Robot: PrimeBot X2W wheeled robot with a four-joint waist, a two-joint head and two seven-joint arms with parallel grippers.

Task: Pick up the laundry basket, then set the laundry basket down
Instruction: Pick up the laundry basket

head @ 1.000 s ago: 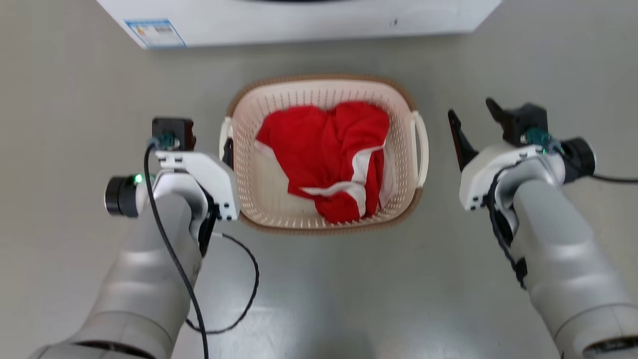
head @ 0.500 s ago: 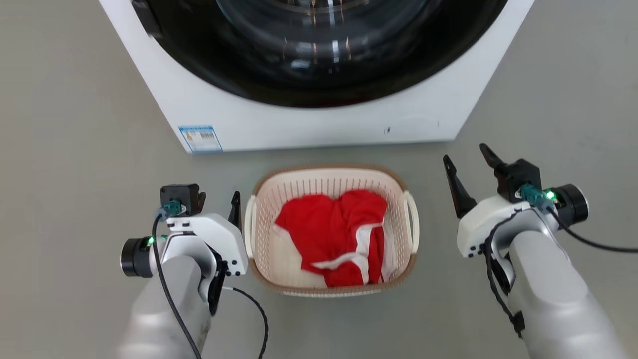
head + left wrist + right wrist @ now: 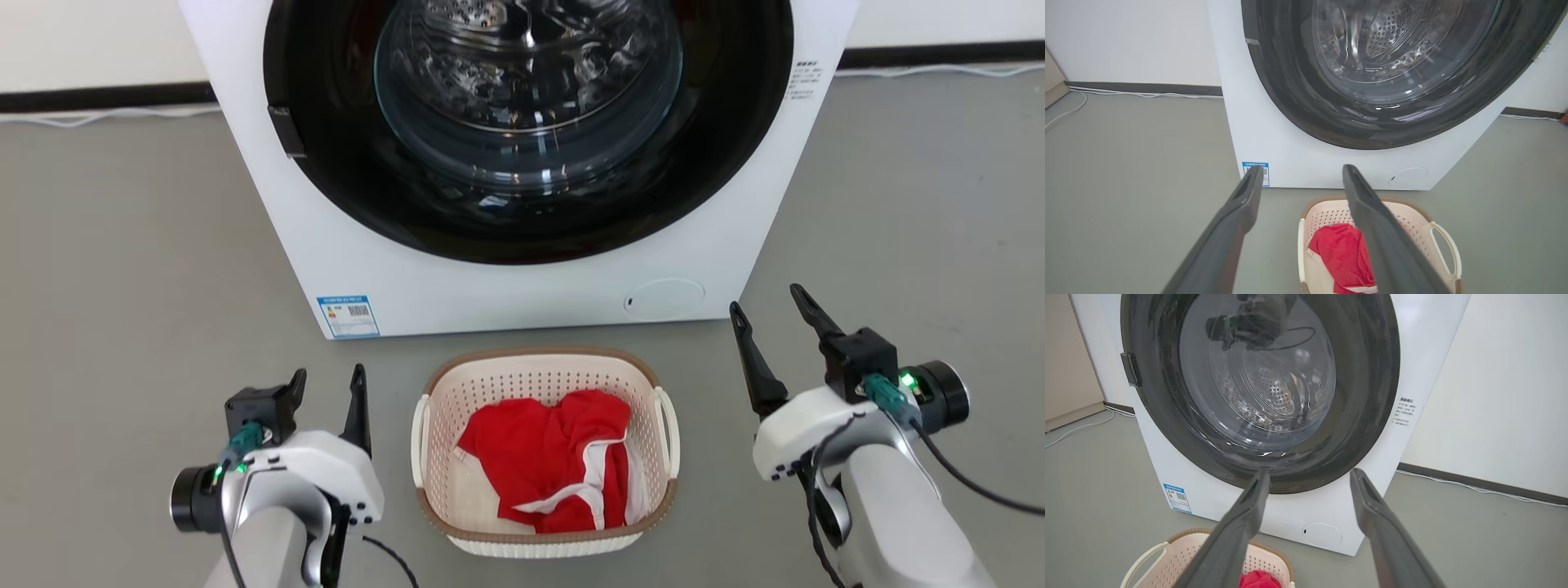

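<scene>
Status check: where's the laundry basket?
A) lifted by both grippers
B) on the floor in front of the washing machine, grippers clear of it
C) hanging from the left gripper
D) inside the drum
B: the laundry basket sits on the floor before the washing machine. The left gripper and right gripper flank it, jaws open, touching neither handle.

The red cloth [image 3: 563, 457] is covering most of the floor of the laundry basket [image 3: 531, 382]. The washer [image 3: 490, 298] is running off the top edge, and its blue sticker [image 3: 349, 316] is showing print too small to read.

laundry basket [image 3: 539, 378] on floor [image 3: 122, 286] before washer [image 3: 367, 269], garment [image 3: 555, 465] inside the basket
</scene>
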